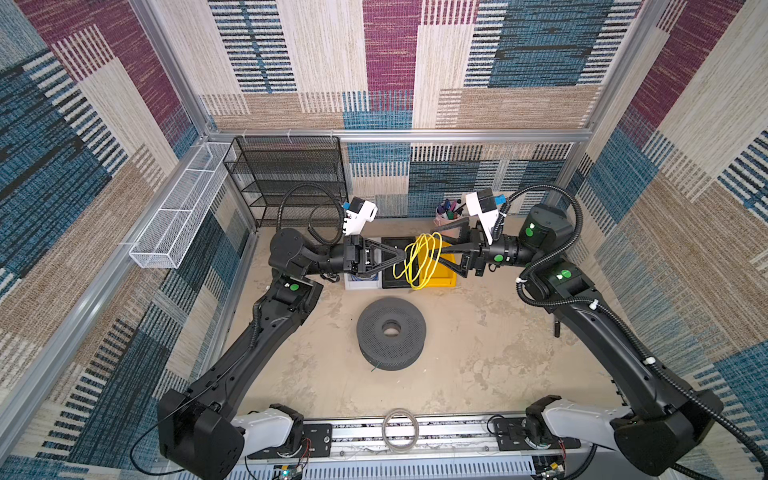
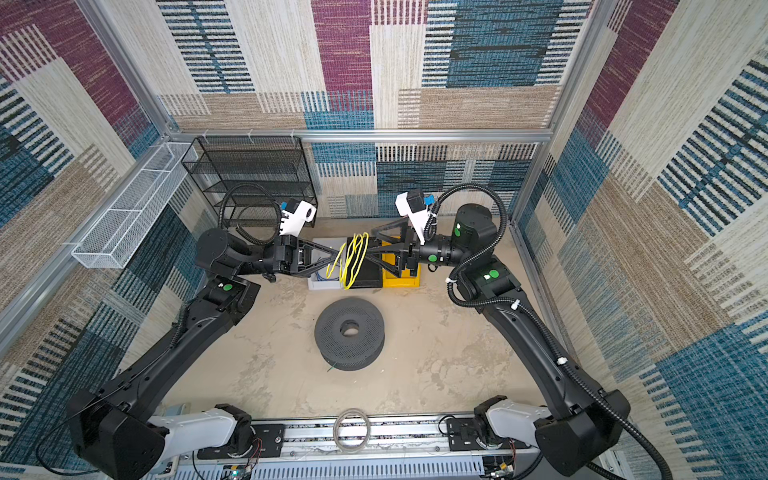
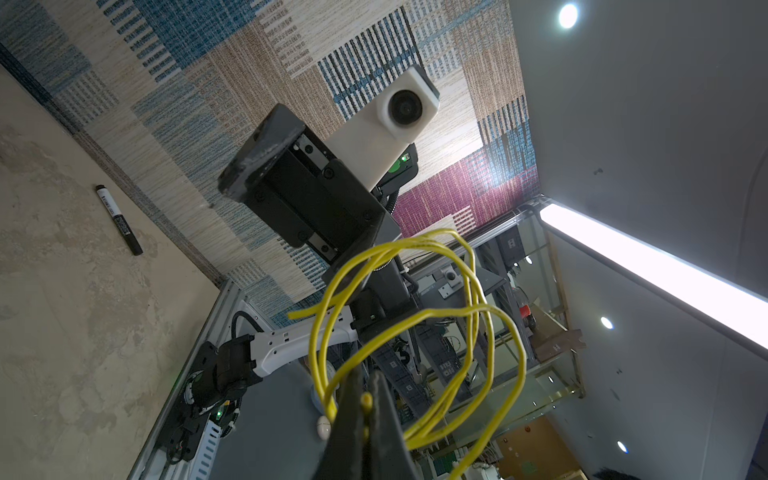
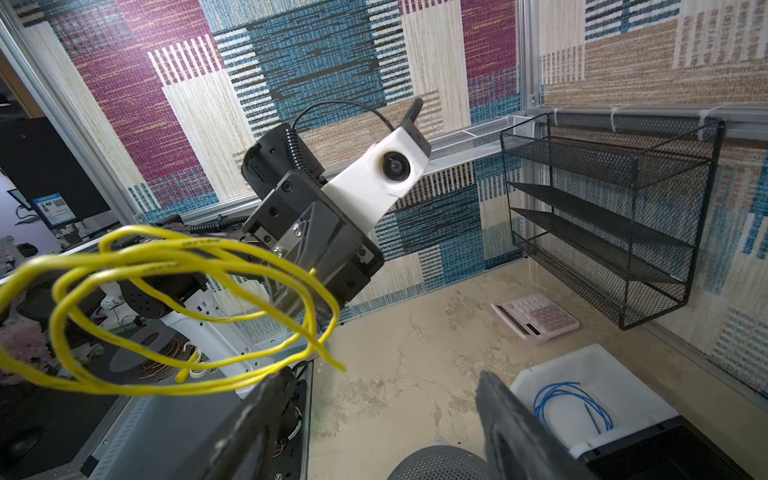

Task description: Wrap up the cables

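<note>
Left gripper (image 1: 402,256) clamps the yellow cable (image 1: 420,266), right gripper (image 1: 439,244) gapes, above a mottled beige tabletop (image 1: 478,353) walled by patchwork carpet panels (image 1: 390,62).

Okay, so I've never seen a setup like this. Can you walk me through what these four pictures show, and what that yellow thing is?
You are looking at two black robot arms mounted at the edge of a table. Two pictures look down on the whole scene from above and are nearly alike. The other two come from a small camera on each arm's wrist, looking along its claw.

The left gripper is pinched shut on a thin yellow cable, which hangs in loose loops up in the air. The right gripper is open close to the loops and grips nothing.

On the table are a dark round reel, a pink calculator, a black marker and a white tub with a blue cable coiled inside. A black wire shelf stands at the back wall.
</note>
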{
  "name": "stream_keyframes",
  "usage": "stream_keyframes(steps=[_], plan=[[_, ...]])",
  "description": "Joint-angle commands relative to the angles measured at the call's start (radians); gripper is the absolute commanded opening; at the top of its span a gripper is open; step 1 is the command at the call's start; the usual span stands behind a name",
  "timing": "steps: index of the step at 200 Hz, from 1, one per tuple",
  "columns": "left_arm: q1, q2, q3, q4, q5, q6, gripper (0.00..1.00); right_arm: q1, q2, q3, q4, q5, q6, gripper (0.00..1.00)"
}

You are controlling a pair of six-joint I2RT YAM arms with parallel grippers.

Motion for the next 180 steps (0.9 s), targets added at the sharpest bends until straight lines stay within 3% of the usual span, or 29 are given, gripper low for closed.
stream_keyframes(steps=[1, 67, 124, 166, 180], plan=[[0.003, -0.013, -0.002, 0.044, -0.001, -0.008, 0.0, 0.011, 0.028, 0.02, 0.004, -0.029, -0.01, 0.76], [0.003, -0.018, 0.001, 0.026, 0.002, 0.002, 0.0, 0.045, 0.093, 0.08, -0.016, -0.044, -0.028, 0.68], [0.005, -0.022, -0.004, 0.028, 0.01, 0.003, 0.0, 0.047, 0.153, 0.149, -0.08, -0.024, -0.044, 0.5], [0.016, -0.025, -0.003, 0.023, 0.011, 0.003, 0.0, 0.047, 0.153, 0.151, -0.089, -0.017, -0.048, 0.3], [0.021, -0.024, -0.002, 0.023, 0.01, 0.001, 0.0, 0.047, 0.138, 0.143, -0.11, 0.001, -0.066, 0.3]])
